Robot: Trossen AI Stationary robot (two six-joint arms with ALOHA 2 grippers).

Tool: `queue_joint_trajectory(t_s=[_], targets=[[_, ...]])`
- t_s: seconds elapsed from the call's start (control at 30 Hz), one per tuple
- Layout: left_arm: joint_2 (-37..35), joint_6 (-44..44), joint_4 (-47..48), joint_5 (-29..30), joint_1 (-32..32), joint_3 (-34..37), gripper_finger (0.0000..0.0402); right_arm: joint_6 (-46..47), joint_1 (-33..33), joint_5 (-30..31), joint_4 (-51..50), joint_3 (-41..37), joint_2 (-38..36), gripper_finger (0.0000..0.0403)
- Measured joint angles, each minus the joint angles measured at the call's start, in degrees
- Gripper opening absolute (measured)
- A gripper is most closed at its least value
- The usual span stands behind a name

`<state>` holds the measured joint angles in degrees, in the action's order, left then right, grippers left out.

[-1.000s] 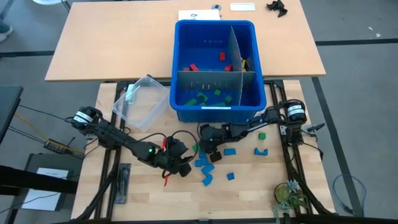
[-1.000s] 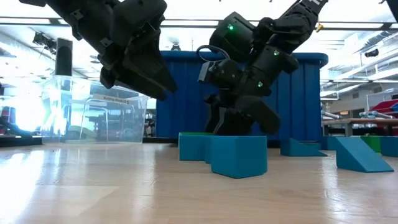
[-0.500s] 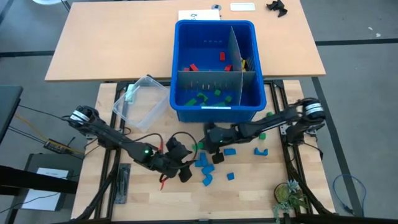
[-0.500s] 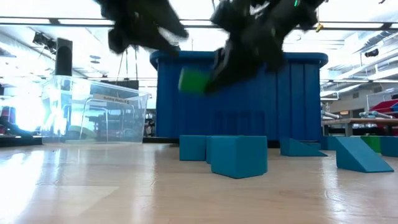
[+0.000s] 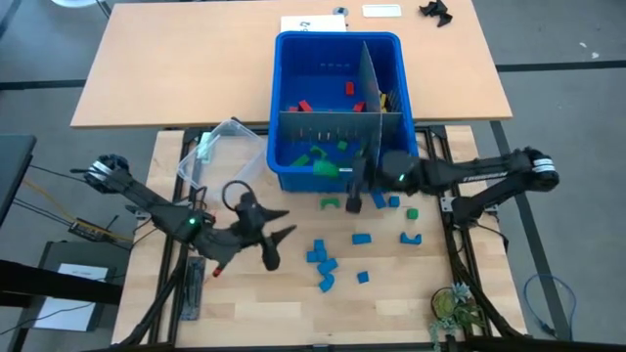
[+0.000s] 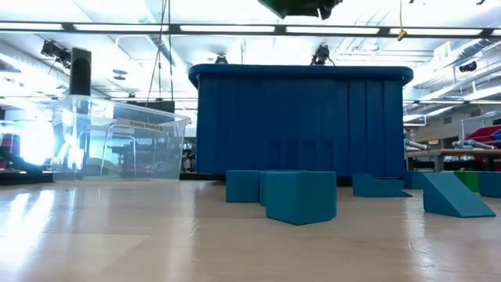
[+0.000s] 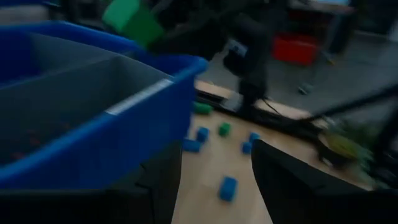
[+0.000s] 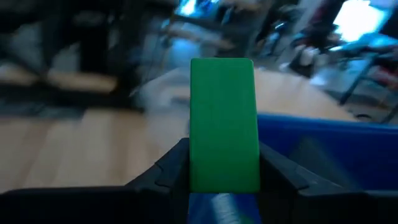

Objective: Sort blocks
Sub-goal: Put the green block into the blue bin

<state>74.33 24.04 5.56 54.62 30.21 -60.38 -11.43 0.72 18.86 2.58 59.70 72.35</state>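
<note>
Overhead, ceiling lights (image 6: 235, 28) shine above the wooden table (image 6: 156, 243).

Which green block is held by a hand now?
The green block between the right hand's fingers, over the blue bin's front rim; other green blocks lie loose.

The right arm reaches in from the side, stretched out long. Its right gripper (image 8: 224, 168) squeezes a green block (image 8: 224, 124) between both fingers. The left arm is raised high over the wood. Its left gripper (image 5: 269, 240) has its two fingers spread apart, holding nothing.
</note>
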Motion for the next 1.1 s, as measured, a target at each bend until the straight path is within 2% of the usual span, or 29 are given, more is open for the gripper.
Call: queue_joint_trajectory(t_s=[0.1,0.23,0.4,0.57,0.7,0.93,1.1], targets=[[0.21,-0.03,0.04,3.2,-0.76,0.09,0.0202,1.83,-3.13,-2.0,3.88,0.0,-1.11,0.0133],[0.3,-0.03,0.02,2.55,-2.65,0.09,0.0202,5.23,-7.71,-3.92,6.26,0.07,-0.39,0.0134],[0.34,-3.45,-3.08,2.01,-4.85,0.07,0.0202,10.34,-12.07,-6.84,5.5,0.0,4.4,0.0133],[0.34,-7.71,-5.72,-5.92,-8.17,0.09,0.0202,9.52,-14.02,-6.92,6.16,-0.02,8.25,0.0133],[0.35,-9.12,-6.16,-7.97,-12.12,0.09,0.0202,8.99,-15.92,-6.15,5.67,-0.02,9.14,0.0138],[1.06,-10.18,0.21,-18.19,-22.12,-2.16,0.0202,7.27,-16.32,-6.06,4.09,-0.02,7.48,0.0206],[1.08,-10.37,7.53,-20.06,-28.42,-2.84,0.0202,3.23,-14.83,-2.69,-3.98,0.01,3.06,0.0243]])
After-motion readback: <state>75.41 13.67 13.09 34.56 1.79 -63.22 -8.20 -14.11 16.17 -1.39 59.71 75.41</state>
